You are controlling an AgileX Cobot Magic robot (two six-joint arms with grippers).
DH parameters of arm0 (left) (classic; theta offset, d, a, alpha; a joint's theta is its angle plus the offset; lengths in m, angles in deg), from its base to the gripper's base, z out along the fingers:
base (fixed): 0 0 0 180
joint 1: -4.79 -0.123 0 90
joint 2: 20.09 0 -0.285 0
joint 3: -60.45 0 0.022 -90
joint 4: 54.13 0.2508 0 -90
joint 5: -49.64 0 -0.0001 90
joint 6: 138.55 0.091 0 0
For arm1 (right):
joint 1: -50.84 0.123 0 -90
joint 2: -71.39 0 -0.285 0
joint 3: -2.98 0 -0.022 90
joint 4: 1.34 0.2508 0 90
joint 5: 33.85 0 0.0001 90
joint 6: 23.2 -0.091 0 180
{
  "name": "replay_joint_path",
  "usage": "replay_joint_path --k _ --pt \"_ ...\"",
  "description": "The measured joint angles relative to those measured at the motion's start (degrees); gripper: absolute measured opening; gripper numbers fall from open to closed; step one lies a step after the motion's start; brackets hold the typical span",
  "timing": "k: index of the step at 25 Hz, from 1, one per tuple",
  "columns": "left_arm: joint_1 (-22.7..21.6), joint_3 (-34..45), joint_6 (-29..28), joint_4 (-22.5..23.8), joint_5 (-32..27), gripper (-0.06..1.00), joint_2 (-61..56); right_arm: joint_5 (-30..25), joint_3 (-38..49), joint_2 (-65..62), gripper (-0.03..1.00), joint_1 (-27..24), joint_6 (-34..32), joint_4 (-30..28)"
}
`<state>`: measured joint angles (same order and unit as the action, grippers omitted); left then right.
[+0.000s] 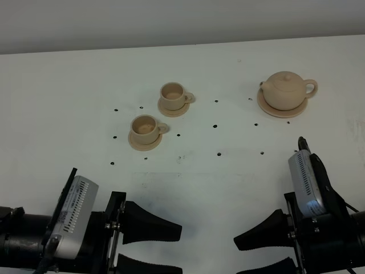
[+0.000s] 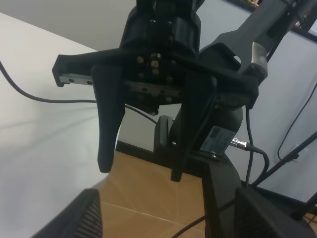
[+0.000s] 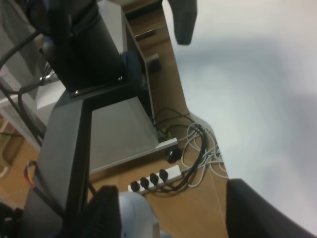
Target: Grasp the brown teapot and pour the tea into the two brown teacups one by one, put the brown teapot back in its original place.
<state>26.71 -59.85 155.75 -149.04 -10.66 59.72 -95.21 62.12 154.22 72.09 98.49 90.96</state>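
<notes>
Over the white table [image 1: 68, 85] both arms were raised at my near edge. The left gripper [image 1: 178, 250] and right gripper [image 1: 238, 258] both had their jaws apart and held nothing. The brown teapot [image 1: 287, 90] stood well off at the far right on its wide saucer [image 1: 268, 108], with its handle [image 1: 311, 87] turned to the right. I judged a poor approach could shove it off the saucer, and a steep tilt could shed the lid [image 1: 285, 76]. The two teacups [image 1: 173, 95] [image 1: 144, 128] stood close together, so a drifting pour could miss.
</notes>
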Motion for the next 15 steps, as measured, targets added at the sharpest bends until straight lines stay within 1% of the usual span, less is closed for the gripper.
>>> replay_joint_path --k 15 --pt "0.0 0.0 -0.07 0.0 0.16 0.59 0.0 -0.06 0.0 0.05 0.46 0.0 0.0 2.0"
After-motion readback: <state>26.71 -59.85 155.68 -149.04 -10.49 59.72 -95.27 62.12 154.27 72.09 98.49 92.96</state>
